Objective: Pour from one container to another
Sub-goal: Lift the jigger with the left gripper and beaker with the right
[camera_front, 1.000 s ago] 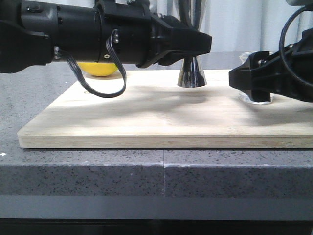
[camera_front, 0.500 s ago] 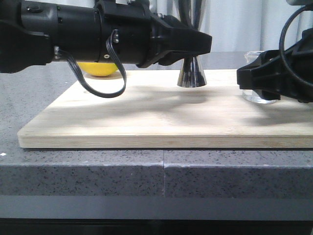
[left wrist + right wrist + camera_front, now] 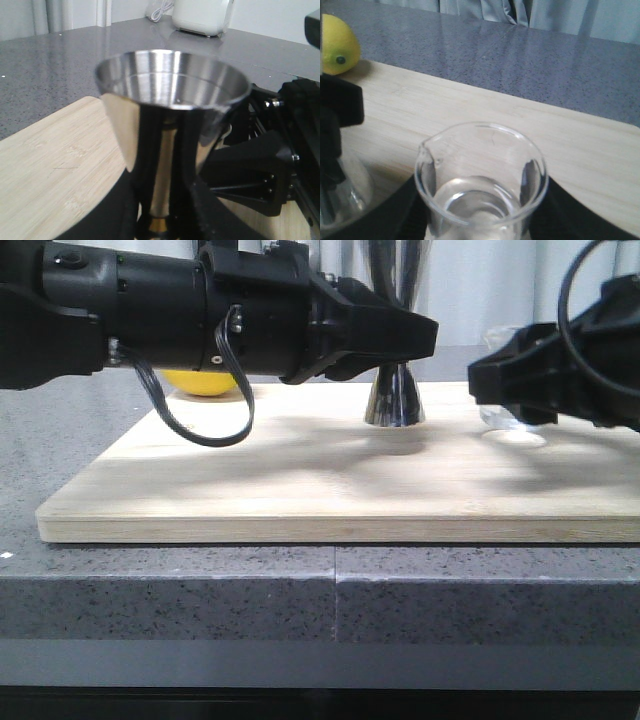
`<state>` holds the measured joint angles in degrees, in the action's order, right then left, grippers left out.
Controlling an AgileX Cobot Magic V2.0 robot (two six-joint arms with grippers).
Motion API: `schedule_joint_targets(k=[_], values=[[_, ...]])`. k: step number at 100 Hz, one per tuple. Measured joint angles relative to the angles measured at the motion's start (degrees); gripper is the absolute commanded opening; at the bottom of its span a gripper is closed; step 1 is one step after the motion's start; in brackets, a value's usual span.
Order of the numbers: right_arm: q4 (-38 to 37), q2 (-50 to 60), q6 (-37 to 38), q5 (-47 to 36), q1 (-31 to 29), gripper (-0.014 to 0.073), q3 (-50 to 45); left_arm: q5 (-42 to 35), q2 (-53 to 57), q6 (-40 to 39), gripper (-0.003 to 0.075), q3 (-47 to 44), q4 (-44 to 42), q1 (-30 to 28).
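Nearest my right wrist camera, the glass beaker [image 3: 481, 185] sits pinched between my right gripper's [image 3: 497, 385] dark fingers [image 3: 580, 212], its mouth up and its pouring lip turned toward the jigger; clear liquid shows inside it. From the front, the beaker [image 3: 510, 412] hangs clear of the wooden board [image 3: 330, 480], off to the right of the jigger, with a pale round patch on the wood below it. My left gripper [image 3: 420, 337] is closed on the steel jigger [image 3: 394, 395] at its narrow gold waist; the jigger is held upright just above the board, long axis vertical, wide cone open upward. In the left wrist view the jigger's [image 3: 170, 130] bowl is only shiny metal to me; I cannot tell if anything is in it. Behind the jigger, to its left, a lemon [image 3: 205, 382] rests at the board's far edge. The board lies on a speckled grey countertop [image 3: 330, 590], with pale curtains [image 3: 500, 280] beyond.
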<state>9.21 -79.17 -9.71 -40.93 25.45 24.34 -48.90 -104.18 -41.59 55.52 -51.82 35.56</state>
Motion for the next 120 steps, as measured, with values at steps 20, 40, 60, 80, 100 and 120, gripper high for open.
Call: schedule_joint_targets(k=[20, 40, 60, 80, 100, 120], values=[[-0.44, 2.81, -3.83, 5.32, 0.0, 0.023, 4.59, 0.0, 0.1, -0.83, -0.0021, 0.0, -1.94, 0.0], [-0.58, 4.53, -7.43, 11.26, 0.0, 0.023, 9.47, -0.42, 0.09, -1.05, -0.0021, 0.0, -2.86, 0.0], [-0.58, 5.6, -10.96, 14.56, 0.0, 0.023, 11.8, -1.24, 0.09, -1.29, -0.0021, 0.0, -3.07, 0.0], [-0.58, 7.16, -13.91, 16.5, 0.0, 0.023, 12.27, -1.46, 0.12, -1.38, -0.0021, 0.0, -4.12, 0.0], [-0.58, 9.16, -18.09, 17.72, 0.0, 0.023, 12.27, -1.61, 0.12, -1.38, -0.0021, 0.0, -4.98, 0.0], [-0.58, 12.19, -20.13, 17.97, 0.0, 0.023, 12.27, -1.7, 0.12, -2.73, -0.0021, 0.0, -6.76, 0.0]])
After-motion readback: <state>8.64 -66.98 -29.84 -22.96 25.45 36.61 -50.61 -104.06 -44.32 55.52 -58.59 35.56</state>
